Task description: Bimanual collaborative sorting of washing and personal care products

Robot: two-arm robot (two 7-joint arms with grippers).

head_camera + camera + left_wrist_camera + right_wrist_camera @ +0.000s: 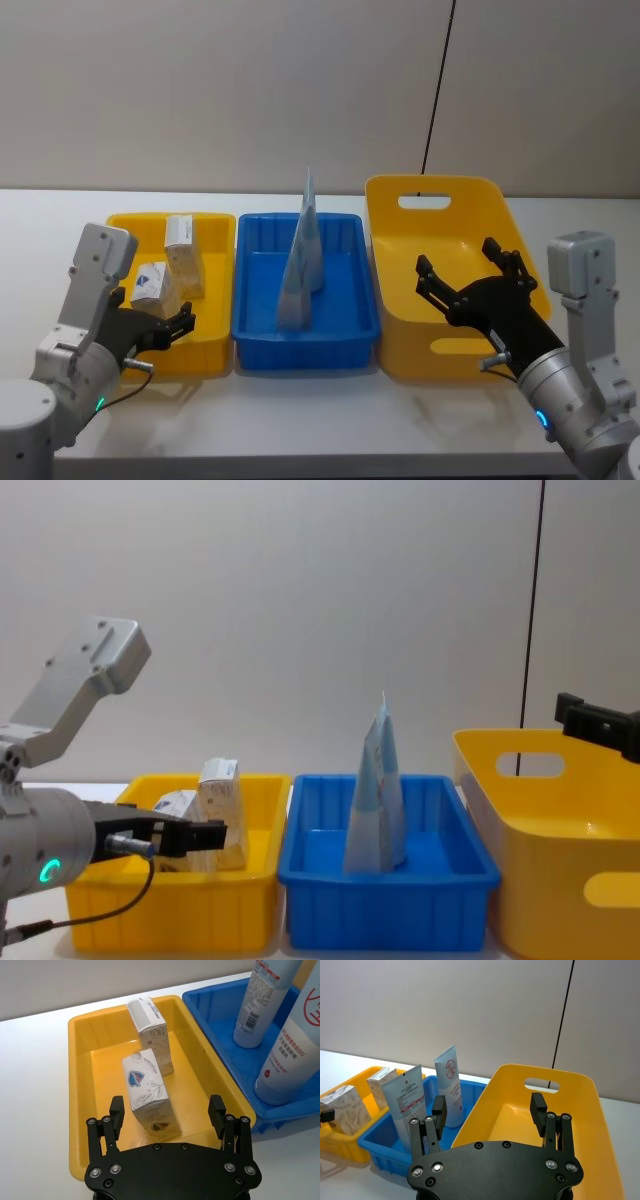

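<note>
L gripper (180,324) sits low at front-left, at the near end of the small yellow bin (140,220). Its fingers are spread w/ nothing held. In the left wrist view the near pack (150,1095) lies just ahead, framed by the two fingers but not touched, as far as I can tell. R gripper (457,258) hangs over the front of the big yellow bin (385,200), fingers also released and empty.

Progress, judged from how things lie: still at the start.
- Small yellow bin holds two leaf-print packs. The near pack is lower and tilted, w/ the far pack (149,1030) upright just behind it.
- Blue bin (305,355), in the middle, holds two tubes standing cap-down, near tube (290,1055) and far tube (262,1000), tips leaning close together.
- Like sits w/ like, both groups still waiting in their bins.
- Big yellow bin: the floor I can see is bare.
- Table (320,420) in front of the bins carries no loose item that I can see.

Left to do: prob. grasping the near pack w/ L, then moving the goods on. Can't tell whether more goods wait out of shot.
</note>
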